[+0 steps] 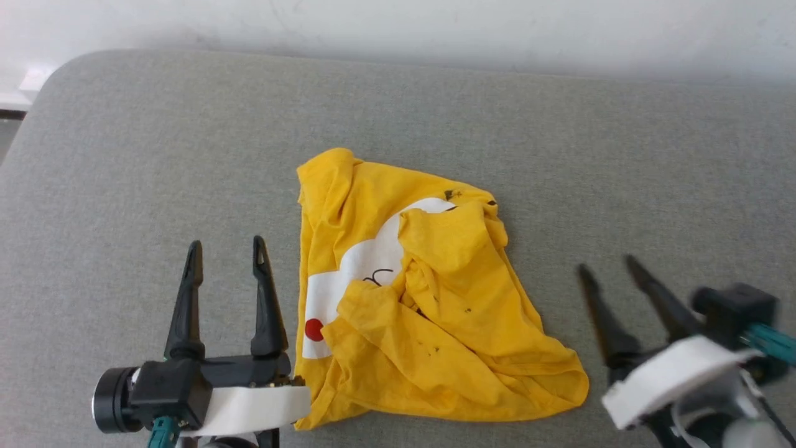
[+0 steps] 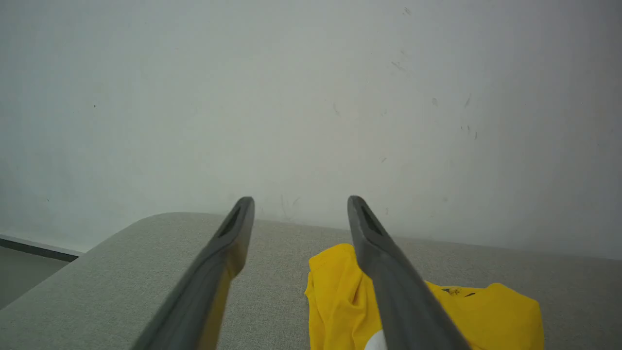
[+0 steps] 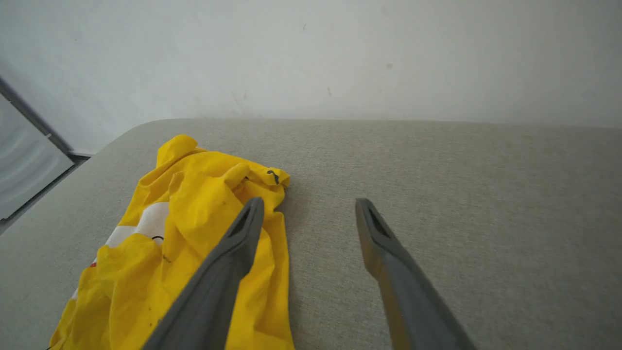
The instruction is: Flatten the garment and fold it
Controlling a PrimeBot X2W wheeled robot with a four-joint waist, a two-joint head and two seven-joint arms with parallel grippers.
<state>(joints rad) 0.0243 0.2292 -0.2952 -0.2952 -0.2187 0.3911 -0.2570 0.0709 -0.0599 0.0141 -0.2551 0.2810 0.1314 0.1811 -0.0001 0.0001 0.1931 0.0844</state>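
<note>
Head view: a crumpled bright yellow cotton T-shirt lies on the grey fabric cushion between the left gripper and right gripper, both spread and empty. Flattening seems not yet begun; next, the right gripper should pinch the shirt. Its long axis slants from the back left forward toward the right gripper.

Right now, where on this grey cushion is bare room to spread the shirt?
Bare cushion lies between the garment and the far wall, and out to both sides. The near edge is crowded: left gripper and right gripper, jaws open, flank the garment.
</note>
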